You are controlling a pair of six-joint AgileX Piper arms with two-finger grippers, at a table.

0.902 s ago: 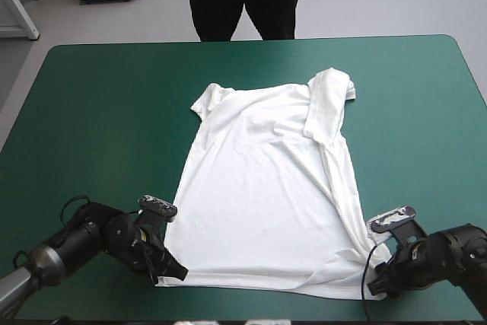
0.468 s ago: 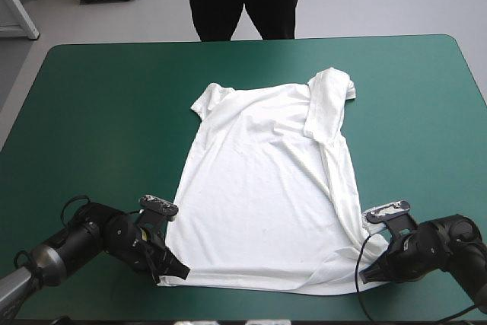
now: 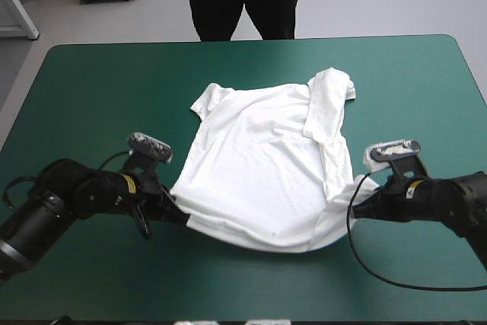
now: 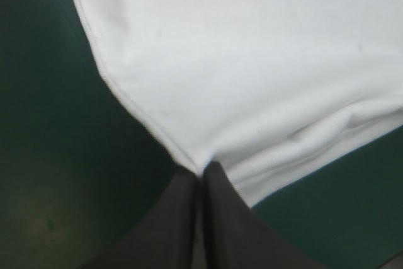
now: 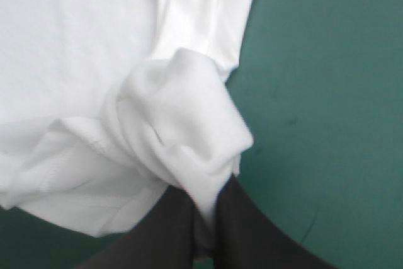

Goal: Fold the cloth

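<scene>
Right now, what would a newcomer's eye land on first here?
The white T-shirt, spread at the middle of the teal-green table, stands out first. Then the left gripper and right gripper, each shut on a near corner of its hem, which sags between them.

No legible text, labels, brands, numbers or signs anywhere.

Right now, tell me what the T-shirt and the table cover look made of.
T-shirt: probably thin cotton knit, matte white; it drapes, bunches softly, and a stitched hem shows in the right wrist view. Teal-green cover: smooth, flat, mostly matte sheet, perhaps vinyl or coated fabric; uncertain.
</scene>
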